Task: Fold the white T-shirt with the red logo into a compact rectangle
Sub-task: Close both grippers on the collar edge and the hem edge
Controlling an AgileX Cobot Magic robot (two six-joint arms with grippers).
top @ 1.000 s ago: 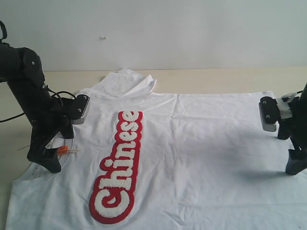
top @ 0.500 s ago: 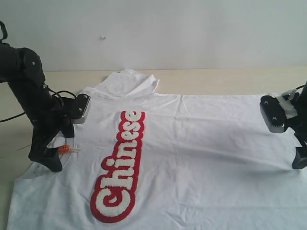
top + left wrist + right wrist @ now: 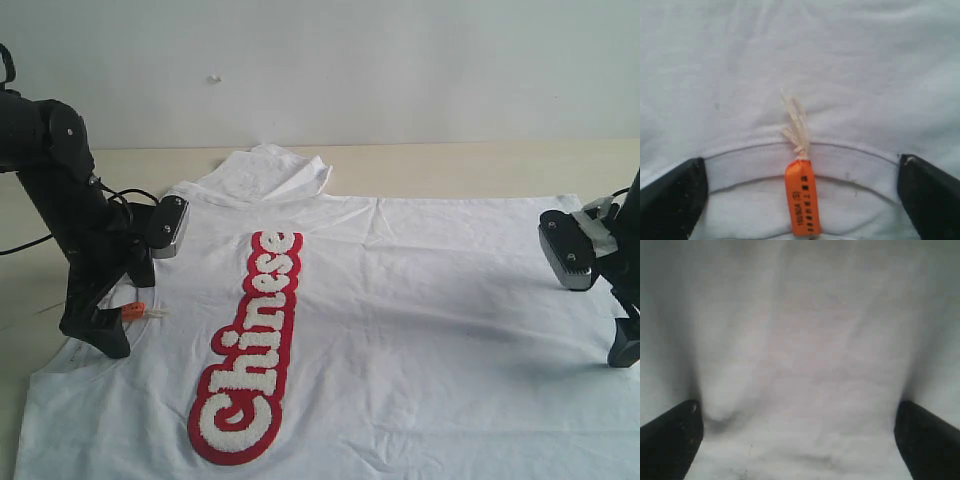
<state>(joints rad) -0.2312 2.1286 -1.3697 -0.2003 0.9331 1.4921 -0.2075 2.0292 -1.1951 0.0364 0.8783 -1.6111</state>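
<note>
Left gripper (image 3: 98,338): jaws spread, nothing held, straddling collar (image 3: 850,159) at orange tag (image 3: 802,200). White T-shirt (image 3: 420,300) flat on table (image 3: 450,160), red logo (image 3: 250,350) up, between arms. Right gripper (image 3: 622,350): jaws spread, empty, at shirt's right edge. Risk: pinch catches top layer only; fold skews.

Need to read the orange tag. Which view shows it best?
Left wrist view: the orange tag is close up, print visible. Exterior view shows it as a tiny speck; right wrist view shows only white shirt.
</note>
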